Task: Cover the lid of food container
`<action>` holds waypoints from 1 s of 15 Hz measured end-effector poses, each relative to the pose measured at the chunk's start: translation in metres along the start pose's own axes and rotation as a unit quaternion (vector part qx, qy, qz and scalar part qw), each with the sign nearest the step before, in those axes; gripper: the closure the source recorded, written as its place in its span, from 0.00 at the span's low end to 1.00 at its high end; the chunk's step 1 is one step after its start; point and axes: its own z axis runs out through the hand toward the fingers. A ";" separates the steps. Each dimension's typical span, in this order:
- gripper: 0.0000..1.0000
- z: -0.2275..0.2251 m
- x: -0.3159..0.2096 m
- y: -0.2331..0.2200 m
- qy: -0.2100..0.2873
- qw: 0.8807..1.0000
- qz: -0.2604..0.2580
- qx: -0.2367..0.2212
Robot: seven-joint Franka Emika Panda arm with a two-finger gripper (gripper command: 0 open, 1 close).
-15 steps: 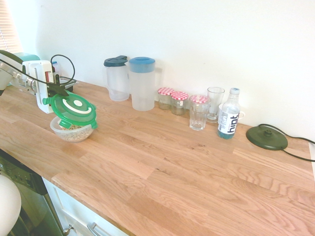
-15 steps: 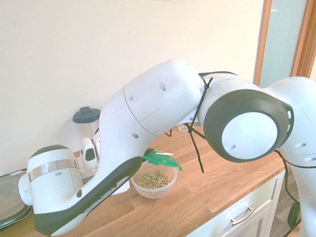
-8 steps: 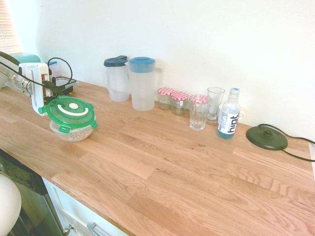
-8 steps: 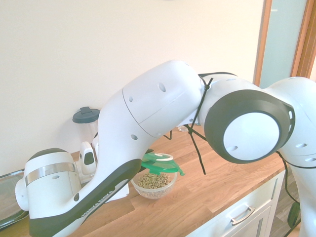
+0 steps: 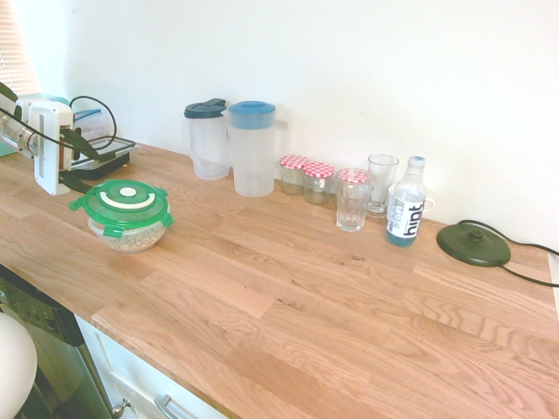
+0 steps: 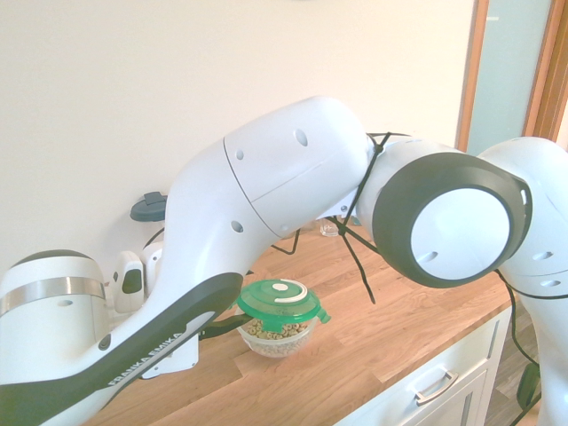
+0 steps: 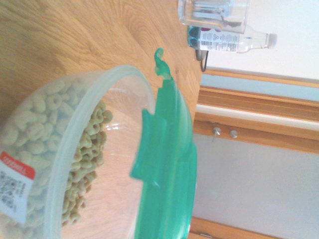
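Note:
The round green lid (image 5: 125, 202) with its white ring lies tilted on the small clear food container (image 5: 127, 236), which holds beige cereal rings. My gripper (image 5: 80, 163) stands just left of it, one finger still at the lid's edge, open with nothing between its fingers. In the second exterior view the lid (image 6: 280, 300) sits unevenly on the container (image 6: 280, 332), and my arm hides most of the gripper. The wrist view shows the container (image 7: 60, 164) from close by, with the lid (image 7: 172, 164) raised off its near rim.
Behind the gripper sits a dark rectangular container (image 5: 103, 153). Two pitchers (image 5: 251, 148), jars with checked lids (image 5: 307, 178), glasses (image 5: 353, 199), a water bottle (image 5: 405, 202) and a black round base (image 5: 472, 243) line the wall. The counter's front edge runs close to the bowl.
The lid, held tilted over the bowl a second ago, came down onto it, still raised on the gripper's side. My gripper let go of it and drew back to the left.

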 end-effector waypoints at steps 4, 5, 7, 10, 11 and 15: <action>0.00 -0.024 0.000 0.015 -0.034 0.999 -0.011 0.038; 0.00 -0.033 0.003 0.021 -0.049 0.997 -0.013 0.058; 0.00 -0.048 0.021 0.039 -0.075 0.991 -0.010 0.108; 0.00 -0.037 0.072 0.062 -0.118 0.973 -0.004 0.198; 0.00 -0.022 0.090 0.062 -0.137 0.965 0.000 0.225; 0.00 0.037 0.132 0.064 -0.227 0.921 0.020 0.315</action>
